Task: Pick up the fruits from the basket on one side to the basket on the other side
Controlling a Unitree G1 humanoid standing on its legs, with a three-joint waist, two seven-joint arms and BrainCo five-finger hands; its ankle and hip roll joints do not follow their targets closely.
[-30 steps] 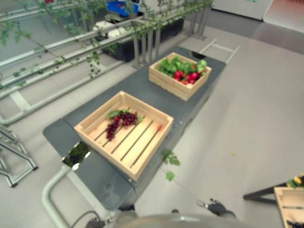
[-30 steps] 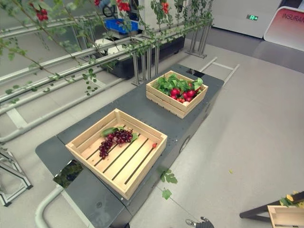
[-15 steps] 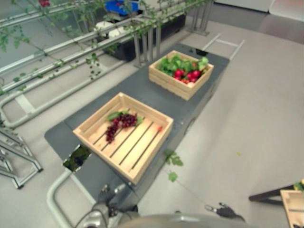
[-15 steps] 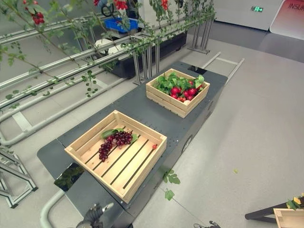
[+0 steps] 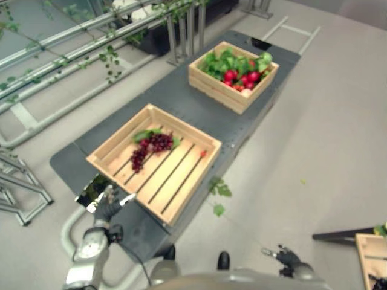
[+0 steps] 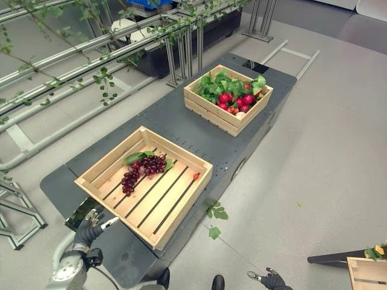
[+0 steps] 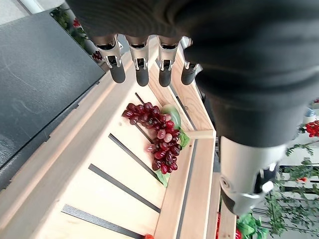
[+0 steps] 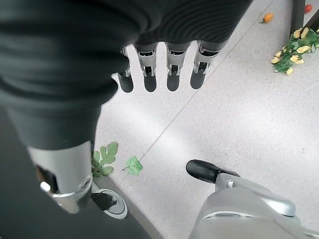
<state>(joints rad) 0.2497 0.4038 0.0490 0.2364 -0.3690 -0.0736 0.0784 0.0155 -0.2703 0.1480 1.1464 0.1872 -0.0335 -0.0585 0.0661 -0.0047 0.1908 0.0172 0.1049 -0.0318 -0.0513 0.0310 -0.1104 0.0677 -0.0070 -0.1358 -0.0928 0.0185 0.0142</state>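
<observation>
- Your left hand [image 6: 89, 231] hovers off the near-left corner of the bench [image 6: 181, 130], just short of the near crate [image 6: 145, 184] — fingers [image 7: 142, 69] straight and slightly apart, thumb off to one side, nothing held.
- Left wrist view looks over the crate's rim straight onto the grapes [image 7: 158, 133].
- Your right hand [image 5: 287, 260] hangs low over the floor [image 6: 314, 151], well clear of the bench's right edge. Fingers relaxed and spread, empty — the right wrist view confirms it.
- Near crate: pale wooden slats, sits on the near half of the bench. The dark grape bunch with a green leaf lies toward its far-left corner.
- One small red fruit [image 6: 196, 176] sits alone against that crate's right wall.
- Far crate [image 6: 228, 98] sits at the far-right end of the bench, well apart from the near one. It's full of red fruits [image 6: 236, 101] under green leaves [image 6: 214, 87].
- Loose green leaves [image 6: 215, 219] lie on the floor beside the bench's right edge, level with the near crate.
- Metal rails with trailing vines [image 6: 109, 48] run along the left side of the bench.
- Corner of another small wooden crate [image 6: 367, 273] shows on the floor at far right, with yellow flowers [image 8: 291, 50] near it.
</observation>
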